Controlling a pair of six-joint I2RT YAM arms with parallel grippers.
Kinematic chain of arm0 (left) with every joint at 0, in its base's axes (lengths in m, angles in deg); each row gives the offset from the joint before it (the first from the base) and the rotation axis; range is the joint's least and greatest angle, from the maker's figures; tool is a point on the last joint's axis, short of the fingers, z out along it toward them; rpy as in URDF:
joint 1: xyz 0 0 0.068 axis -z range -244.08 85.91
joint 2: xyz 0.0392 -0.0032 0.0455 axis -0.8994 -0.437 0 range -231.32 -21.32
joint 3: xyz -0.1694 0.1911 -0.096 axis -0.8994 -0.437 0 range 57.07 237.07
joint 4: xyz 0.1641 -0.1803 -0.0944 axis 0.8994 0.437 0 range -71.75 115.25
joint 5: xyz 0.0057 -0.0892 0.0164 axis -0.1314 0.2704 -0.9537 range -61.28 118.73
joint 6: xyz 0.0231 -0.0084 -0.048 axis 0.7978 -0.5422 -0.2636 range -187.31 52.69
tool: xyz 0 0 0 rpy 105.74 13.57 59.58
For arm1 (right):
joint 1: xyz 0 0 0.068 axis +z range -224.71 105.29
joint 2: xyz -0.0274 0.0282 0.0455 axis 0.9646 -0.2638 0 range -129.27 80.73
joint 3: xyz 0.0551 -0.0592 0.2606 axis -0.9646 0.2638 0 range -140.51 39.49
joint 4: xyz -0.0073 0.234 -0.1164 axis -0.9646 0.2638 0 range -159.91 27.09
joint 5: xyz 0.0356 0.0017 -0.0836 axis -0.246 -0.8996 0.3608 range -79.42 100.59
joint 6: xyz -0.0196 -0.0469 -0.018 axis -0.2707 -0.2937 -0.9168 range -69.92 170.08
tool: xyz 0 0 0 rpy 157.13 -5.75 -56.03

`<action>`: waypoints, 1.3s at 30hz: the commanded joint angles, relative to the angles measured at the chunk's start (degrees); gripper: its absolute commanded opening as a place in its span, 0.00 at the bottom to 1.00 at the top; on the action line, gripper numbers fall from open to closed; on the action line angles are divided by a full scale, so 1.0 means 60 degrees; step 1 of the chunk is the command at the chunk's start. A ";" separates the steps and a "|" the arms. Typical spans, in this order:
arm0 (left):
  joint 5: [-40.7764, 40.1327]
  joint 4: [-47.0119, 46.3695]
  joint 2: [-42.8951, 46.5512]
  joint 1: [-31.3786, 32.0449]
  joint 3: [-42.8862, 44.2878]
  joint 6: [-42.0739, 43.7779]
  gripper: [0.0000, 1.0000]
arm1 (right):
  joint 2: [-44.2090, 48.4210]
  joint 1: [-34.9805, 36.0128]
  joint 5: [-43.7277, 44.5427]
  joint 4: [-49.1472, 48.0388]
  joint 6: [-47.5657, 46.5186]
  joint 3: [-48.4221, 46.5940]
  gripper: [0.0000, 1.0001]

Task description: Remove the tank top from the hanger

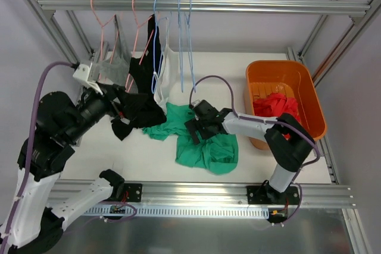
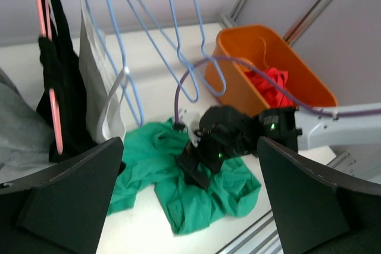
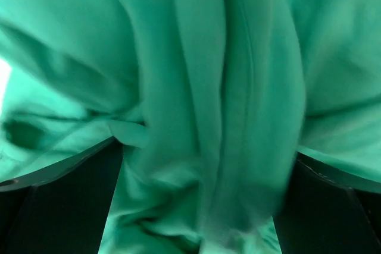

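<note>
The green tank top (image 1: 208, 147) lies crumpled on the white table, off any hanger; it also shows in the left wrist view (image 2: 149, 171). My right gripper (image 1: 193, 130) is down on its middle, jaws wide apart with green cloth (image 3: 196, 87) filling the space between the fingers (image 3: 65, 200). My left gripper (image 1: 119, 106) hovers left of it by a black garment (image 1: 141, 111), jaws open and empty (image 2: 190, 206). Two empty blue hangers (image 1: 186, 46) hang on the rail above the green top.
A white tank top (image 1: 164, 78) on a blue hanger, a black one (image 1: 143, 66) and a grey one (image 1: 113, 66) on pink hangers hang at the left of the rail (image 1: 268, 6). An orange bin (image 1: 309, 87) with red cloth (image 1: 275, 105) stands at the right.
</note>
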 commanded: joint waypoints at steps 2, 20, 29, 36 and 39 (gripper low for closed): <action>0.0027 0.0096 0.0989 -0.0041 -0.1573 0.0279 0.99 | -0.1398 0.0070 0.1602 -0.0372 0.0739 -0.0577 0.99; -0.3061 -0.0006 0.5823 -0.0041 -0.6672 0.0295 0.99 | 0.5669 0.0027 0.2761 -0.1588 0.0509 0.1300 0.00; -0.2947 0.0023 0.5606 -0.0055 -0.6673 0.0324 0.99 | 0.7402 -0.0032 0.3669 0.0798 -0.1396 -0.2154 0.00; -0.2874 0.0008 0.5488 -0.0041 -0.6673 0.0338 0.99 | 0.6890 -0.0207 0.4795 0.2015 -0.2993 -0.5583 0.00; -0.2947 0.0008 0.5576 -0.0041 -0.6702 0.0309 0.99 | 0.6728 -0.0324 0.5483 0.2264 -0.3623 -0.6624 0.00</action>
